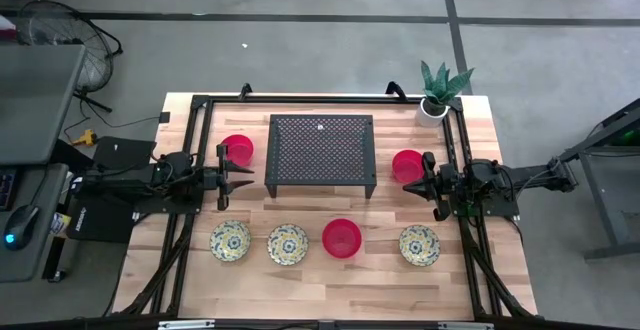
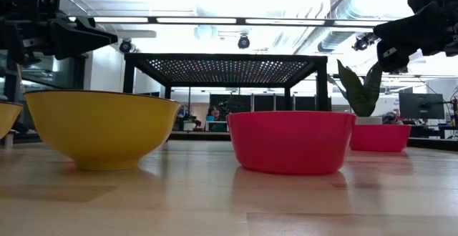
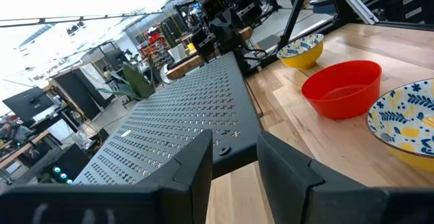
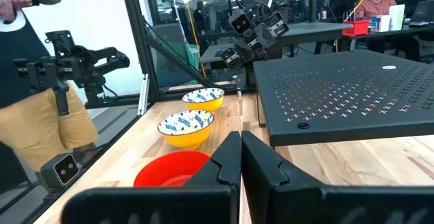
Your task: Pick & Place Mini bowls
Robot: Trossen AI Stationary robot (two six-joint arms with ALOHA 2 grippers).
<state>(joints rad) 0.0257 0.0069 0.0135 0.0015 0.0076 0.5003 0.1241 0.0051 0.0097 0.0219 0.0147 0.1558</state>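
Three red mini bowls stand on the table: far left (image 1: 237, 150), right (image 1: 407, 165) and near centre (image 1: 341, 237). Three cream-yellow floral mini bowls stand in the near row (image 1: 230, 241), (image 1: 288, 244), (image 1: 419, 245). My left gripper (image 1: 240, 177) is open and empty, beside the far-left red bowl, left of the black stand (image 1: 320, 153). My right gripper (image 1: 420, 178) is shut and empty, next to the right red bowl. The left wrist view shows the centre red bowl (image 3: 342, 88) past the open fingers (image 3: 234, 149). The right wrist view shows it (image 4: 169, 173) past the shut fingers (image 4: 241, 142).
The black perforated stand (image 2: 225, 68) stands mid-table between the arms. A small white pot with a green plant (image 1: 435, 95) stands at the far right corner. A person (image 4: 34, 115) stands beyond the table's near edge. Bare wood lies along the near edge.
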